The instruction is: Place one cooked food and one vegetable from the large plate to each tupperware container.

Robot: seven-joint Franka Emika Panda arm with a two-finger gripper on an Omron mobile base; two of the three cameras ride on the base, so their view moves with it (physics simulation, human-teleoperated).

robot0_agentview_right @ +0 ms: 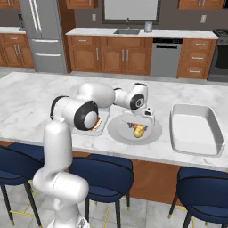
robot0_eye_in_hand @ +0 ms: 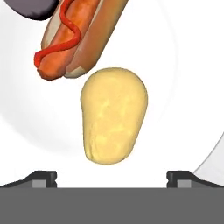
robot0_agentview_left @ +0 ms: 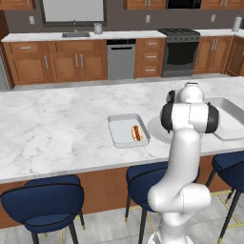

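Observation:
The vegetable [robot0_eye_in_hand: 113, 116], a yellowish-tan lump, lies on the large plate [robot0_eye_in_hand: 175, 65] just ahead of my gripper [robot0_eye_in_hand: 112, 177]. The gripper is open, its fingertips [robot0_eye_in_hand: 43, 178] spread wider than the lump and not touching it. A hot dog [robot0_eye_in_hand: 78, 35] in a bun lies right beside the vegetable on the plate. From the right base view the gripper [robot0_agentview_right: 139, 127] hangs low over the plate [robot0_agentview_right: 118, 130] with the vegetable [robot0_agentview_right: 140, 132] under it. The smaller tupperware container [robot0_agentview_left: 125, 125] holds another hot dog [robot0_agentview_left: 137, 133]. The larger tupperware container [robot0_agentview_right: 196, 129] stands right of the plate.
A dark purple rounded object [robot0_eye_in_hand: 30, 8] sits on the plate beyond the hot dog. Blue stools [robot0_agentview_left: 45, 200] line the island's near edge. My own arm [robot0_agentview_left: 188, 119] hides most of the plate in the left base view.

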